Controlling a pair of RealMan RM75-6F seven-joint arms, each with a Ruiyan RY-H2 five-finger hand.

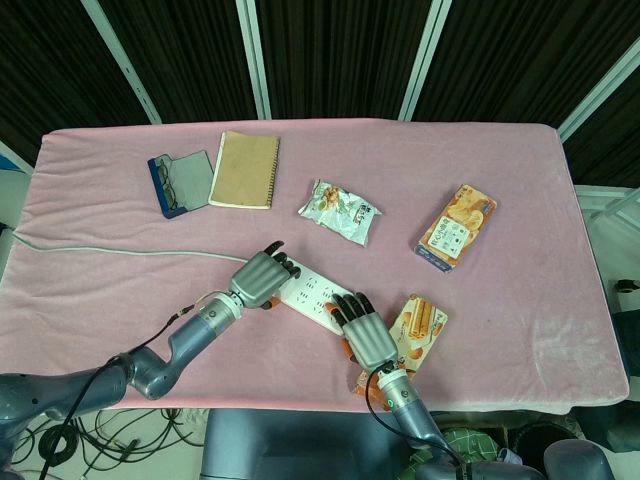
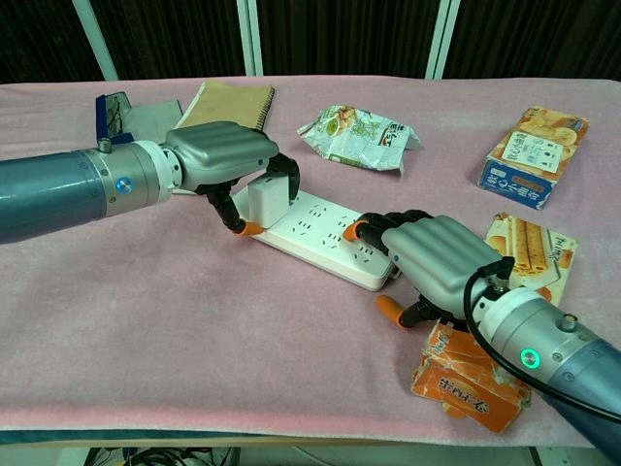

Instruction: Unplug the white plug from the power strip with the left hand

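The white power strip (image 2: 325, 238) lies slantwise on the pink cloth near the table's front. At its left end stands the white plug (image 2: 268, 199), and my left hand (image 2: 218, 160) grips it, fingers curled over its top and thumb at its side. In the head view the left hand (image 1: 258, 278) covers the plug and only the power strip (image 1: 312, 297) shows. My right hand (image 2: 437, 260) rests on the strip's right end with its fingertips on the sockets; the head view shows the right hand (image 1: 365, 335) there too.
A white cable (image 1: 110, 250) runs left off the table. At the back lie a glasses case (image 1: 180, 182), a tan notebook (image 1: 246, 168) and a snack bag (image 1: 340, 210). An orange box (image 1: 457, 226), a biscuit packet (image 1: 420, 325) and an orange pack (image 2: 466, 377) sit to the right.
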